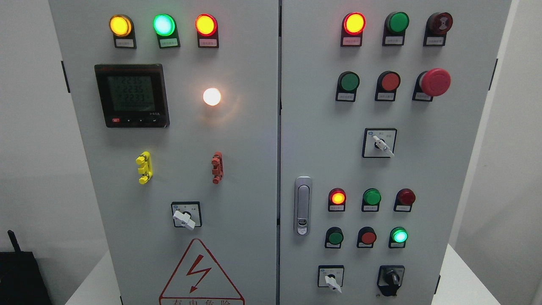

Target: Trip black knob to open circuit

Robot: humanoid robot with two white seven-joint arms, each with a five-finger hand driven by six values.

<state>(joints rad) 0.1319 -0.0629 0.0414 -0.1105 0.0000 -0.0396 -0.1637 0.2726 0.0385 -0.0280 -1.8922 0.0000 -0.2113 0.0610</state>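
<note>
No hand in view, either side, so can't tell their state; nothing reaching yet. Nearest, low on the right door: black knob (391,278) at bottom right, pointer roughly upright, untouched; white selector (331,280) just left of it. Above, a lit green lamp (399,235); further up, the red mushroom button (435,81). Judging the task at its start: next move needs a hand on that knob and a twist.

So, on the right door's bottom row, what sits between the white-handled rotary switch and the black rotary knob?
Nothing: in the head view, only bare grey panel separates the white-handled rotary switch from the black rotary knob. No robot hand is in view.
</note>
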